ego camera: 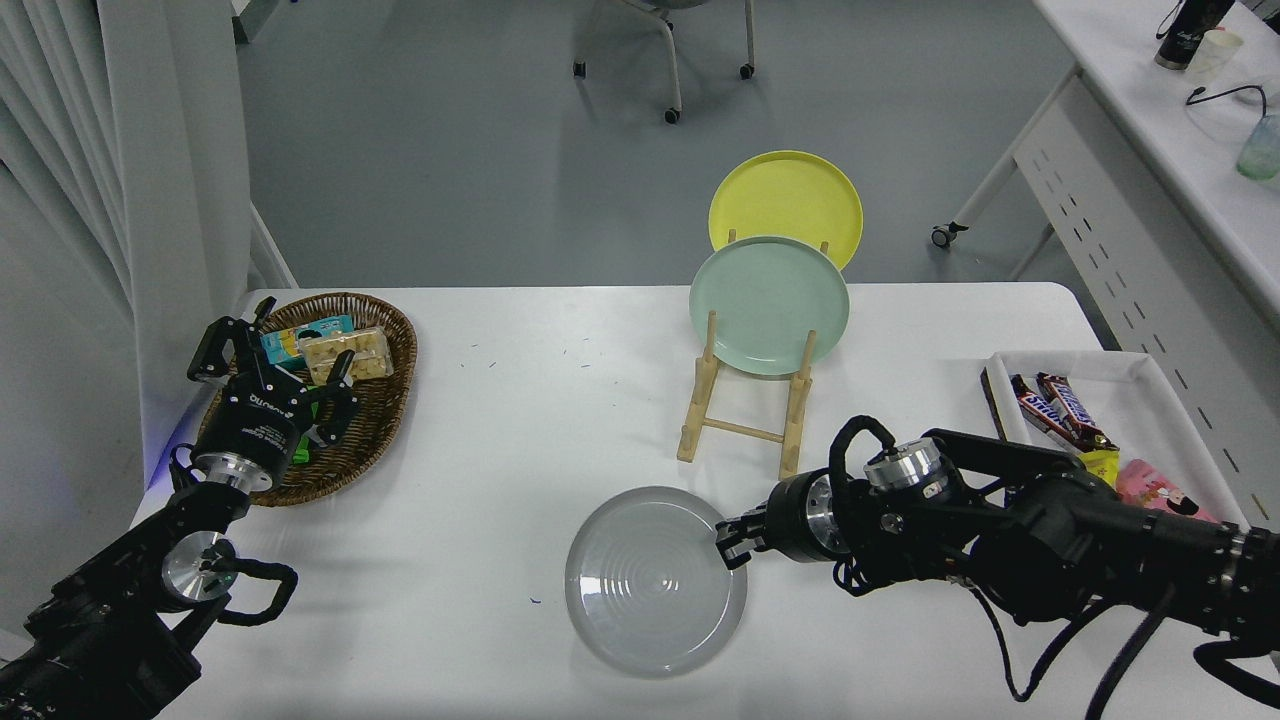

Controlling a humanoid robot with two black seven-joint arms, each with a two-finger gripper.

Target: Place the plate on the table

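The light grey plate (650, 585) lies low and nearly flat on the white table (520, 420), near its front middle. My right gripper (729, 541) reaches in from the right and is shut on the plate's right rim. My left gripper (275, 362) stays parked at the lower left over the wicker basket, with its fingers spread open and empty.
A wooden rack (745, 410) behind the plate holds a mint green plate (769, 305) and a yellow plate (786, 205). A wicker basket (385, 400) of snacks stands at the left. A white tray (1150, 400) with candy bars stands at the right.
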